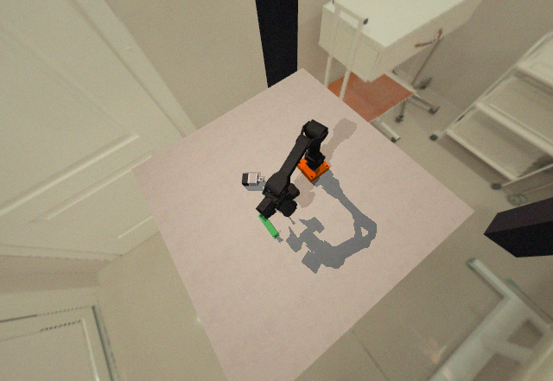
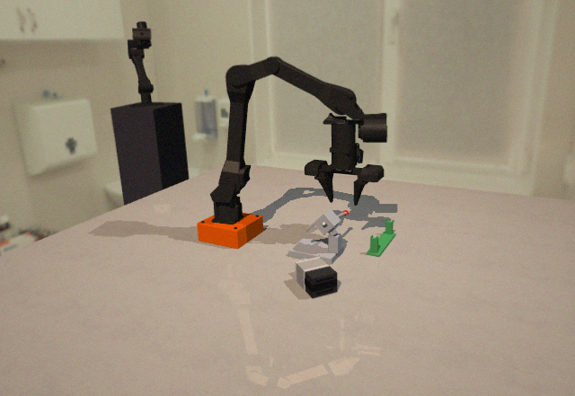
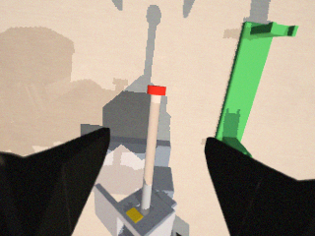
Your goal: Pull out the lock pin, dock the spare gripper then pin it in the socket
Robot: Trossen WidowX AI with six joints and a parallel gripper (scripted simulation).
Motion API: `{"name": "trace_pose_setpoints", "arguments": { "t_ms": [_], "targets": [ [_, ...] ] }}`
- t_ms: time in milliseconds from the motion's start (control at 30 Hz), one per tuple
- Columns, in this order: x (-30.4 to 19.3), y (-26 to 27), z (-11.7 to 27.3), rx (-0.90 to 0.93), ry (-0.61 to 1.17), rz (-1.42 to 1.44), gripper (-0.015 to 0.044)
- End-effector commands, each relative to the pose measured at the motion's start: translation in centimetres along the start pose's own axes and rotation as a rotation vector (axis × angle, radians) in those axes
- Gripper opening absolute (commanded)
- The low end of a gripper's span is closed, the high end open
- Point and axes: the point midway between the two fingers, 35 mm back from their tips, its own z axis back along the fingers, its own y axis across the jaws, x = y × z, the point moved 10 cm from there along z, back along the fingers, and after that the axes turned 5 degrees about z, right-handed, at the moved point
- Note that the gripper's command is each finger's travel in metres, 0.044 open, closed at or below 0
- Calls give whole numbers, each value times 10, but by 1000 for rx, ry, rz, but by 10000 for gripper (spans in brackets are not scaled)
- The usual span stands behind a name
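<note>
The lock pin has a pale shaft and a red head, seen in the exterior view as a red tip. It sticks up at a slant out of the grey mount's tilted socket. My gripper is open and empty, pointing down above the pin's head, with the pin between the fingers' lines in the wrist view but not touched. The spare gripper, a white and black block, lies on the table beside the mount. In the top view the arm hides the mount.
A green holder with two upright posts lies beside the mount, on the side away from the orange arm base. The arm's shadow falls across the table.
</note>
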Motion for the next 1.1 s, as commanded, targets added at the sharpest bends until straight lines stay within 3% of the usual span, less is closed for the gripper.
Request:
{"name": "trace_pose_setpoints", "arguments": {
  "t_ms": [0,1067],
  "targets": [
    [0,0,-8,4,-3,3,300],
    [2,3,-56,4,-3,3,300]
  ]
}}
